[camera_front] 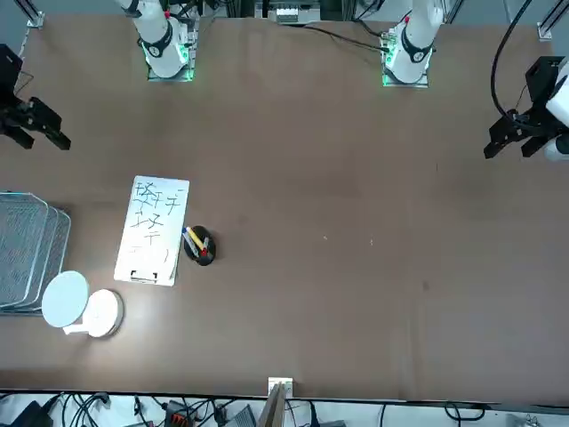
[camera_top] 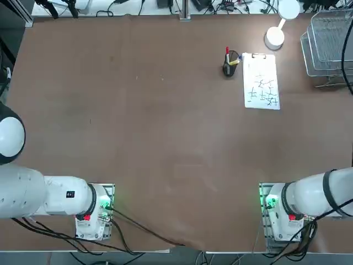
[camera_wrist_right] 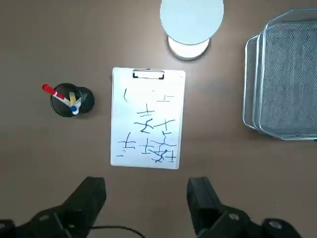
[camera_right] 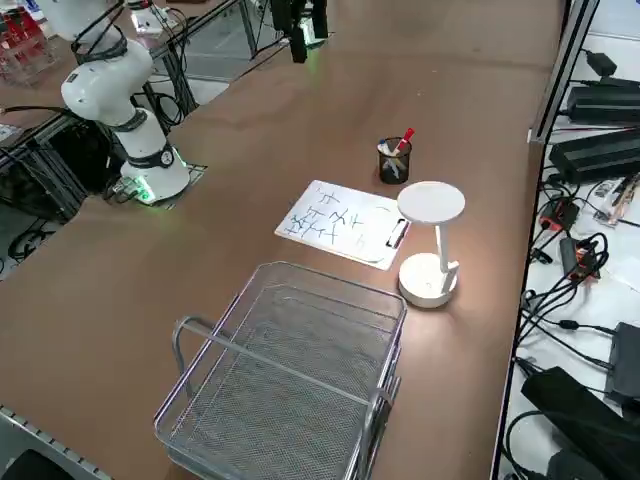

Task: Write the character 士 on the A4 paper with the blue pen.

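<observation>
The A4 paper point(camera_wrist_right: 147, 119) is a white sheet held by a clip at one short edge, lying flat on the brown table point(camera_top: 138, 138) and carrying a scatter of dark handwritten characters, most of them crowded toward the end away from the clip. Just beside it stands one black pen cup point(camera_wrist_right: 67, 101) holding three pens: a red-topped pen point(camera_wrist_right: 49, 90), a yellow marker point(camera_wrist_right: 73, 97) and the blue pen point(camera_wrist_right: 74, 108), of which only the blue tip shows. One white desk lamp point(camera_wrist_right: 190, 22) sits just past the clip end, stacked wire baskets point(camera_wrist_right: 282, 79) lie to one side, and the right gripper point(camera_wrist_right: 146, 198) hovers above the table short of the sheet, its fingers wide apart and holding nothing.
</observation>
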You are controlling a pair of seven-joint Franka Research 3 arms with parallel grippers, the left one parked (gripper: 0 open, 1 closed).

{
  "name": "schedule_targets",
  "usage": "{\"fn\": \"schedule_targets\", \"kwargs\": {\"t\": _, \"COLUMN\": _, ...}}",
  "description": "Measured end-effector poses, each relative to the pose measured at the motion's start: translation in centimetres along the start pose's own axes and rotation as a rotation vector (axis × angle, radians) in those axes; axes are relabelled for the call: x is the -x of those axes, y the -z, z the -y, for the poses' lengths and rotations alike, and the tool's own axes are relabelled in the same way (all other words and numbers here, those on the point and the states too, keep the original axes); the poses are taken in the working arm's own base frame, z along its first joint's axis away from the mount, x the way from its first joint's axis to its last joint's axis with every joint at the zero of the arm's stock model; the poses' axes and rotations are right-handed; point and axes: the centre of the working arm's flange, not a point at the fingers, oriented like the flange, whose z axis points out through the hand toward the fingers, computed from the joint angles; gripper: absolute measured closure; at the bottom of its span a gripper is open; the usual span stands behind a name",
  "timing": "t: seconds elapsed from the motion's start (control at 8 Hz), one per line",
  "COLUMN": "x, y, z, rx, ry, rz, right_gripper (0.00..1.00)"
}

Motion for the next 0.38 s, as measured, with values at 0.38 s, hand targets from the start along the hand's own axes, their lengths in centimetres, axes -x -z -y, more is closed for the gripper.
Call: {"fn": "schedule_targets", "kwargs": {"t": 0.38, "x": -0.23, "y": -1.3, "z": 0.28, "rx": 0.0, "ry": 0.008, "rz": -0.004, "right_gripper": 0.0}}
